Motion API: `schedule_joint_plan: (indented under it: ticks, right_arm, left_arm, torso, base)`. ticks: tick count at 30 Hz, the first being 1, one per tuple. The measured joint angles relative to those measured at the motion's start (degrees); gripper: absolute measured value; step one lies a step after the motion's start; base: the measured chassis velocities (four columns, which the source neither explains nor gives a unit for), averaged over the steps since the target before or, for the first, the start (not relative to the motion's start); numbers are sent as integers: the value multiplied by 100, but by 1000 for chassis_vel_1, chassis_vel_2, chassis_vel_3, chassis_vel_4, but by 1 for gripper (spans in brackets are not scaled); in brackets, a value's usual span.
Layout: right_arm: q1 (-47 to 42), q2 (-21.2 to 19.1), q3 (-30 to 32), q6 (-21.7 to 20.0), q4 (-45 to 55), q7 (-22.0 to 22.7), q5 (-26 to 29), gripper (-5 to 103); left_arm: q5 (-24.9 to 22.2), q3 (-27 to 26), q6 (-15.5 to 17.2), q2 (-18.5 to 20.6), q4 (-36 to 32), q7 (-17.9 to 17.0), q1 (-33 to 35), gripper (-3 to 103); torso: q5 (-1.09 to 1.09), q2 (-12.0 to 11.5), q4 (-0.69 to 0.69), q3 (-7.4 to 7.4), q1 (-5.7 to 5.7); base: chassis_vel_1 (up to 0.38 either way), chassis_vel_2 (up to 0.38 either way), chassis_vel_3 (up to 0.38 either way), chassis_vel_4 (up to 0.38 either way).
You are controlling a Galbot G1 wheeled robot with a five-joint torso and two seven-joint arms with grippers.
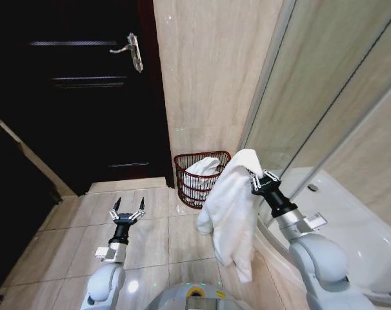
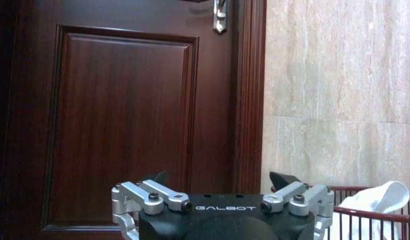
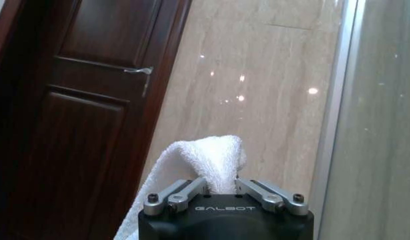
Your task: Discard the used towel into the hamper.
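Towel [image 1: 231, 206] hangs from the right claw [image 1: 254, 179], which is pinched on its top fold, so the white cloth drapes down in long folds in front of the right arm, its lower end near the floor. In the right wrist view the 2 fingers close on a bunched peak of terry cloth [image 3: 208, 160]. The hamper [image 1: 199, 179] stands on the tiled floor [image 1: 150, 232] just left of and beyond the hanging towel, against the beige wall [image 1: 208, 77] and right of the dark wooden door [image 1: 79, 97]. It is a small round basket of dark red-brown wire, open between thin upright bars and horizontal rings, and another white cloth [image 1: 202, 169] already lies inside it, rising to the rim. The left claw [image 1: 128, 210] is held low over the floor tiles, well to the left of the hamper, its 2 fingers spread wide with nothing between them. From the left wrist view the hamper's rim [image 2: 371, 212] and the white cloth [image 2: 381, 197] in it sit to one side of that claw [image 2: 221, 177].
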Motion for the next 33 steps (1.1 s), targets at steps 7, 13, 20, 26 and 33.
schedule_joint_plan:
  ticks: [7,13,20,26,33]
  right_arm:
    - [111,105,-1,27,-69,-24,9,5]
    - [164,93,2,-2,-34,-21,58,5]
    - [258,0,30,-199,148,58,240,5]
    - [406,-61,16,-309,169,133,391,5]
    - [577,-274,61,-393,169,222,668,5]
  left_arm:
    - [27,1,75,35,-119,-7,40,100]
    - [57,2,144,43,-218,-7,85,100]
    - [92,29,153,21,-296,-7,184,100]
    - [165,65,147,21,-329,0,253,100]
    - [214,108,303,-55,-493,5,238,100]
  torso:
    - [-1,174,1,116,66]
    - [0,309,1,193,127]
    - [-1,490,1,316,187]
    - [0,618,2,395,236]
    - [0,798,2,505,306]
  base:
    - [0,0,0,0]
    - [0,0,0,0]
    - [0,0,0,0]
    - [0,0,0,0]
    - [0,0,0,0]
